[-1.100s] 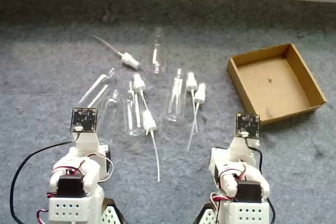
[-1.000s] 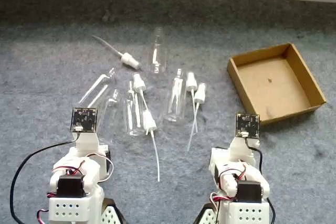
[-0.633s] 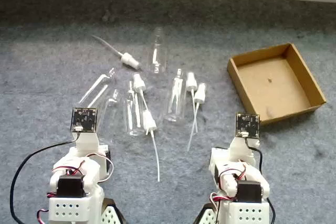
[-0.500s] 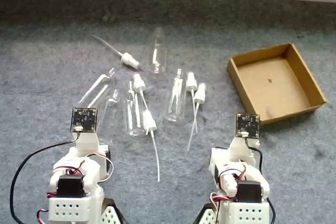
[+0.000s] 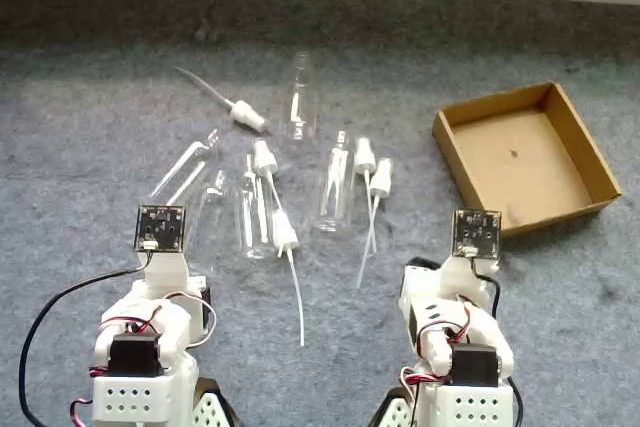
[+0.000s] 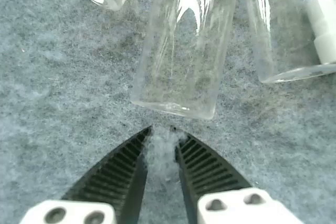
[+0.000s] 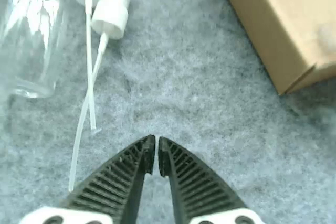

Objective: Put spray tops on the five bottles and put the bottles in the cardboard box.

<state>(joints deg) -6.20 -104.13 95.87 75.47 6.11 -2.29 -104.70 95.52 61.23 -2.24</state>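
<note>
The right arm [image 5: 452,312] has nudged forward a touch toward the cardboard box [image 5: 462,169]. The left arm [image 5: 150,322] has held its place, and nothing on the grey tabletop [image 5: 90,97] has shifted.

From the high view, five clear bottles lie on their sides beyond the arms. The far bottle [image 5: 299,99] runs lengthwise away from the arms, neck pointing away. The leftmost bottle [image 5: 183,171] lies on a diagonal, neck angled away and toward the middle. The right-hand bottle [image 5: 334,189] also points its neck away, and just beside it is a pair of spray tops [image 5: 364,155] with tubes trailing back toward the arms. A lone spray top [image 5: 246,113] lies near the far bottle, its tube pointing off to the far left. The box sits open, apart from the bottles on the right.

In the left wrist view, the left gripper [image 6: 163,131] is low over the felt, jaws a narrow slit apart and holding nothing. Straight ahead lies the middle bottle [image 6: 178,66], flat base facing the tips just beyond them, long axis running directly away.

In the right wrist view, the right gripper [image 7: 156,141] has its jaws all but pressed together and is holding nothing. The pair of spray tops lies ahead, heads far and tubes reaching back toward the gripper, with a corner of the cardboard box off to one side.
</note>
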